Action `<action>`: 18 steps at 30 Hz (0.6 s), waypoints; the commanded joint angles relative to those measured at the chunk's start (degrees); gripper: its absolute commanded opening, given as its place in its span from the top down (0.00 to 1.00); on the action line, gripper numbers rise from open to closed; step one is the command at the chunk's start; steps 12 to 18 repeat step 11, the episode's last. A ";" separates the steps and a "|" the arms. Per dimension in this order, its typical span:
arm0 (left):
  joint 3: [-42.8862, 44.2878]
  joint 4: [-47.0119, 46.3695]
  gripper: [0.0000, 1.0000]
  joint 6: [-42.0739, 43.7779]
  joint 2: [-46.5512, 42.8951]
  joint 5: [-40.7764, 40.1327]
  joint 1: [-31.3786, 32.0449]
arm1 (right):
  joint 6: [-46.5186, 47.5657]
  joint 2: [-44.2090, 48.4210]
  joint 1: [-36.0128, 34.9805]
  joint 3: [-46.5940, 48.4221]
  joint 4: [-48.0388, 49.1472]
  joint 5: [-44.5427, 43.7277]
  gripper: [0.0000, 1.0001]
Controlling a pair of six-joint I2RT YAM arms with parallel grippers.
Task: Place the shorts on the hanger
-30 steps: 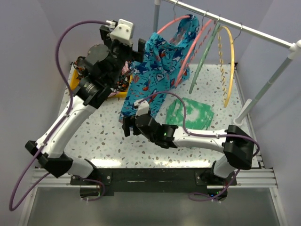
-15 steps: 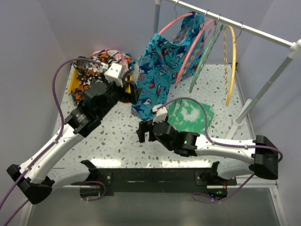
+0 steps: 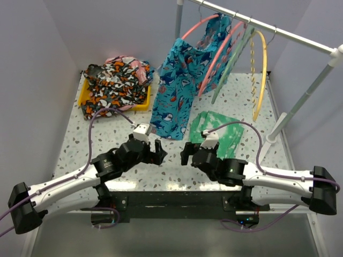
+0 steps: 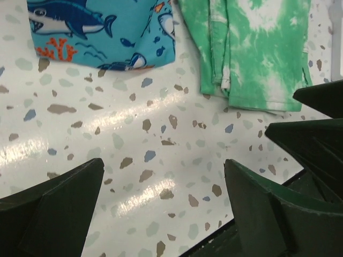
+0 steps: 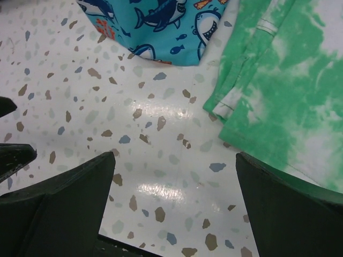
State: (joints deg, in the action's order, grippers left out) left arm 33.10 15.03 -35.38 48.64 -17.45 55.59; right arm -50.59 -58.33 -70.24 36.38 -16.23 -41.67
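Note:
The turquoise shark-print shorts [image 3: 177, 80] hang draped over a salmon-pink hanger [image 3: 194, 27] on the rail, and their hem [image 4: 96, 32] reaches down to the table. Neither gripper touches them. My left gripper [image 3: 157, 152] sits low near the table's front, open, with only speckled tabletop between its fingers [image 4: 163, 182]. My right gripper [image 3: 185, 154] faces it a short way to the right, also open and empty [image 5: 174, 176]. Both wrist views show the shorts' hem [image 5: 155, 27] just beyond the fingertips.
A green tie-dye cloth [image 3: 225, 128] lies flat right of the shorts. A second pink hanger [image 3: 214, 64], a green hanger [image 3: 230, 61] and a yellow hanger [image 3: 262, 69] hang on the rail [image 3: 289, 35]. A yellow bin [image 3: 88, 96] at back left holds an orange-black garment [image 3: 115, 77].
The left arm has drawn back from the shorts toward the near edge and dropped low; the right arm has moved to the right, staying about level. The left arm came down from beside the hanger. The shorts now hang free.

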 commanded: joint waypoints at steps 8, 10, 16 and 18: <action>4.78 7.65 0.00 -1.98 2.08 -1.36 0.13 | -1.80 6.56 -0.25 -5.71 -1.26 -6.23 0.01; 2.15 4.15 0.00 -0.93 -2.05 -0.92 0.13 | -1.09 6.03 -0.25 -3.96 -3.62 -6.40 0.01; 1.71 3.52 0.00 -0.75 -2.84 -1.00 0.13 | -1.18 5.33 -0.25 -3.17 -4.68 -6.93 0.01; 1.71 3.52 0.00 -0.75 -2.84 -1.00 0.13 | -1.18 5.33 -0.25 -3.17 -4.68 -6.93 0.01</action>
